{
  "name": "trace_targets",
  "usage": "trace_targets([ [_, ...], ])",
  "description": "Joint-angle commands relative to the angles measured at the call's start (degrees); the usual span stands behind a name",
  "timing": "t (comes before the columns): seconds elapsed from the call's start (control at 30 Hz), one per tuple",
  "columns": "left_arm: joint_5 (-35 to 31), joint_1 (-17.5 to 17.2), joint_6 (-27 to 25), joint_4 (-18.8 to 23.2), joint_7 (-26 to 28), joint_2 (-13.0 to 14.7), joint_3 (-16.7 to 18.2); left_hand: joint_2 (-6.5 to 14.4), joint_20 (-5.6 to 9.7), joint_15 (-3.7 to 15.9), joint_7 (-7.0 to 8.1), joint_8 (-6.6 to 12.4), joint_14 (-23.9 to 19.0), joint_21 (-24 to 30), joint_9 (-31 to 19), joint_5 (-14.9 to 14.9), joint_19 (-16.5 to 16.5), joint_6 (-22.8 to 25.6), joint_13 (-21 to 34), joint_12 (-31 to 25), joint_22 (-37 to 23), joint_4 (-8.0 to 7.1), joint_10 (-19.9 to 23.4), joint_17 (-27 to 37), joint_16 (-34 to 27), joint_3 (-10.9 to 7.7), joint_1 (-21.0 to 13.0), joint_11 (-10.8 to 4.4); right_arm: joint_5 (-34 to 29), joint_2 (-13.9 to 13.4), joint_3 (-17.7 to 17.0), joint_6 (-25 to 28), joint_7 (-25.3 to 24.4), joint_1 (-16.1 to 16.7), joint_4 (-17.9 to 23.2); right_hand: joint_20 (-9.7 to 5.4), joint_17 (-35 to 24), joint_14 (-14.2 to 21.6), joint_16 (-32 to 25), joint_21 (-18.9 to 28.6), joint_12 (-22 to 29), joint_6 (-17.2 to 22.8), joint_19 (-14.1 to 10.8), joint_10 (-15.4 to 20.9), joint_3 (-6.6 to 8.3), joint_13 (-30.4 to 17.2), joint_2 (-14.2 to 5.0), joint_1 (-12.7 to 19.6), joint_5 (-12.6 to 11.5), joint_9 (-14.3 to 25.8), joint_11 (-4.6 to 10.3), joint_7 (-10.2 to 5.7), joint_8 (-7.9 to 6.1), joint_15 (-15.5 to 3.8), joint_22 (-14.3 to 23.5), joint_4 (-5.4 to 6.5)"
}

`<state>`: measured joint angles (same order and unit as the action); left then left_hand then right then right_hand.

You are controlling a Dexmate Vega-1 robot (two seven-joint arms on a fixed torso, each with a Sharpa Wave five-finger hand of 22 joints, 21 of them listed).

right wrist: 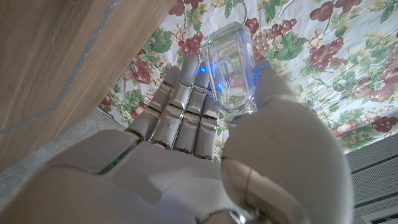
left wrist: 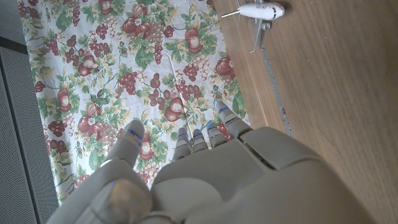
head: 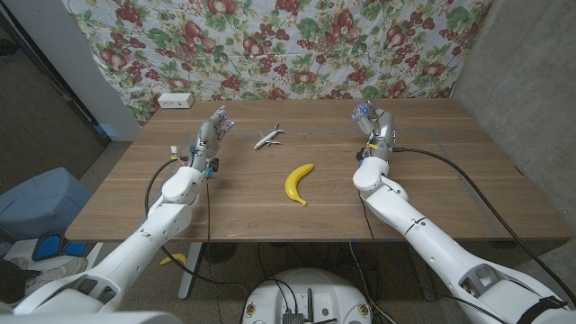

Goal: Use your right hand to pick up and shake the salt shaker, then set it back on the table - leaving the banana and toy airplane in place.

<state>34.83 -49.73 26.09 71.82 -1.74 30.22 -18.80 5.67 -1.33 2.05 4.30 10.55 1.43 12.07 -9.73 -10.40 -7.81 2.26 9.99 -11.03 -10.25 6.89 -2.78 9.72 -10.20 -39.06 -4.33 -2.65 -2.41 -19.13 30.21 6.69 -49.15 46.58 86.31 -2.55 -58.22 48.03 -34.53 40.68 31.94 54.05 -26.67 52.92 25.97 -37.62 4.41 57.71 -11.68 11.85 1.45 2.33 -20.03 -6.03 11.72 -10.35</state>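
Note:
My right hand (head: 375,126) is raised above the table's far right part and holds the clear glass salt shaker (head: 364,111) off the wood. The right wrist view has the salt shaker (right wrist: 231,71) pinched between thumb and fingers (right wrist: 186,106) of that hand (right wrist: 205,155). A yellow banana (head: 298,183) lies at mid-table. The white toy airplane (head: 267,137) sits farther back, also visible as the airplane (left wrist: 258,12) in the left wrist view. My left hand (head: 212,135) hovers left of the airplane with fingers (left wrist: 205,134) extended and nothing in it.
The wooden table (head: 270,211) backs onto a fruit-patterned cloth (head: 288,45). A small white box (head: 175,101) sits at the far left corner. A cable (head: 468,171) trails along my right arm. A blue bin (head: 40,202) stands on the floor to the left.

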Motion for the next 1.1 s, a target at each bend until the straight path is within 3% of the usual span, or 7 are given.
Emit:
trace_targets([
  [0.03,0.1,-0.2,-0.1,0.2,-0.1,0.1,0.0,2.6,0.12,0.99,0.15,-0.17,-0.3,-0.2,-0.2,0.0,-0.6,0.0,0.2,0.0,-0.2,-0.11,0.3,0.1,0.0,-0.32,0.2,-0.18,1.6,-5.7,1.3,5.5,10.5,-0.5,5.4,-2.77,-0.2,0.4,0.2,0.4,0.0,6.0,0.2,7.4,0.95,-0.2,-7.96,8.0,-0.5,0.1,6.98,-5.92,0.15,-6.72,0.1,0.56],
  [0.3,0.1,-0.5,0.1,0.4,-0.2,0.2,0.1,2.6,0.08,0.99,0.21,-0.17,-0.3,-0.2,-0.2,0.0,-0.6,0.0,0.2,0.0,-0.2,-0.12,0.4,0.1,-0.1,-0.32,0.2,-0.17,3.3,-9.1,2.2,10.7,18.2,-1.8,8.6,-2.84,-0.6,0.5,0.5,0.8,-0.1,6.1,0.3,7.5,1.00,-0.2,-7.92,7.9,-0.4,0.2,6.89,-5.90,0.24,-6.73,0.0,0.59],
  [0.63,0.2,-1.4,0.0,1.5,0.3,0.6,0.5,2.6,0.11,0.90,0.11,-0.16,-0.3,-0.2,-0.2,0.0,-0.6,0.1,0.2,0.0,-0.2,-0.09,0.4,0.1,0.0,-0.33,0.2,-0.19,3.8,-9.5,2.6,13.0,18.9,-2.0,9.5,-2.83,-0.9,0.6,0.8,1.2,-0.3,6.1,0.4,7.5,1.14,-0.3,-7.89,7.9,-0.3,0.2,6.92,-5.84,0.34,-6.69,0.0,0.58],
  [1.1,0.3,-2.0,-0.1,2.3,0.1,0.9,0.6,2.6,0.08,0.91,0.11,-0.16,-0.3,-0.2,-0.2,0.0,-0.6,0.1,0.2,0.0,-0.2,-0.10,0.4,0.1,0.0,-0.34,0.2,-0.13,3.8,-9.5,2.3,12.3,17.0,-0.7,10.3,-2.85,-1.4,0.7,1.2,1.7,-0.5,6.1,0.7,7.6,1.32,-0.4,-7.83,7.9,-0.3,0.2,6.82,-5.89,0.52,-6.70,-0.1,0.59],
])
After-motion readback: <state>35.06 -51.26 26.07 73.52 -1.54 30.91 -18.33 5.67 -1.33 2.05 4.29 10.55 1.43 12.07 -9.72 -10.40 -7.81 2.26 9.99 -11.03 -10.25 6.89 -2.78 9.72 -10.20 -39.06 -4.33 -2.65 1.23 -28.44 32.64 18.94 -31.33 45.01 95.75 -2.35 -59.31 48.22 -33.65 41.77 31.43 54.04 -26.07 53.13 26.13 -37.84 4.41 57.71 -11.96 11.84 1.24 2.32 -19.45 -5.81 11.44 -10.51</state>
